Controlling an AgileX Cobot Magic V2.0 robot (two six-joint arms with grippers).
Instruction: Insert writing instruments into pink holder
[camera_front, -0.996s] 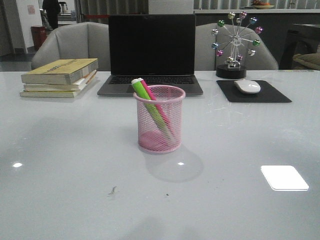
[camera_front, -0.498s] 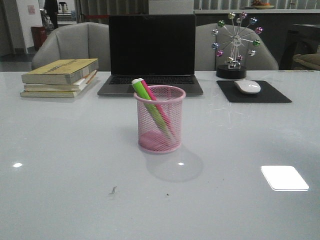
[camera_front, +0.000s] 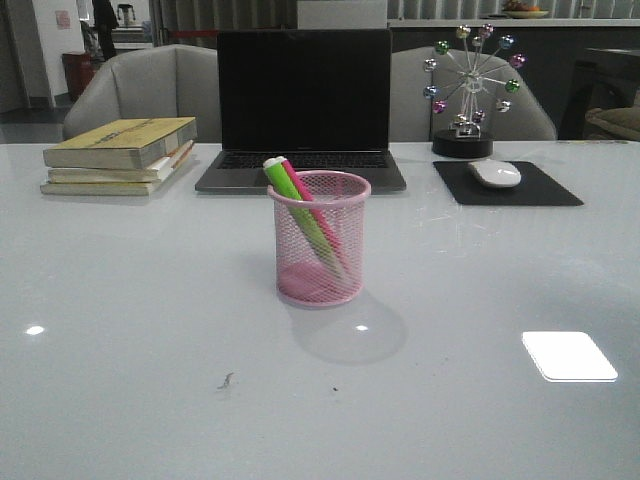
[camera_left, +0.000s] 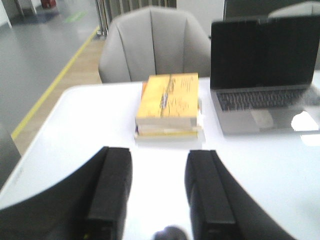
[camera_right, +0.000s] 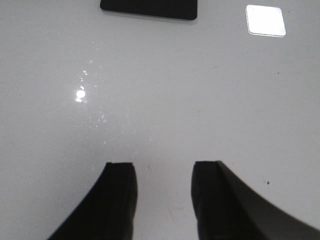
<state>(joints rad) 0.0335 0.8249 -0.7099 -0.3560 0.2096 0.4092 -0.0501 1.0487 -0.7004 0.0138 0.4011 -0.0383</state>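
With both markers already standing in the pink holder (camera_front: 319, 238), I judge the job done. The green marker (camera_front: 298, 212) and the pink marker (camera_front: 312, 208) lean together, tips down toward the right of the base, caps poking out over the far-left rim, because they are longer than the cup is tall and the mesh wall props them up at a slant. The holder sits upright in the middle of the desk (camera_front: 150, 330), just in front of the laptop (camera_front: 303, 105), and neither of my arms shows in the front view. My left gripper (camera_left: 157, 192) hangs with its jaws parted and nothing between them, only bare desk showing through the gap; beyond it I see the stack of books (camera_left: 168, 104) and the laptop's keyboard off to one side. My right gripper (camera_right: 162, 192) is the same story: jaws apart, empty, looking down on plain desk with the edge of the mouse pad (camera_right: 148, 8) at the far side. Around the holder, the books lie far left, the mouse (camera_front: 495, 173) rests on its pad far right, and the little ferris-wheel ornament (camera_front: 468, 88) stands behind that. Nothing crowds the cup; the nearest thing is the laptop's front edge, close behind it, and the space to the left, right and near side of it is open desk.
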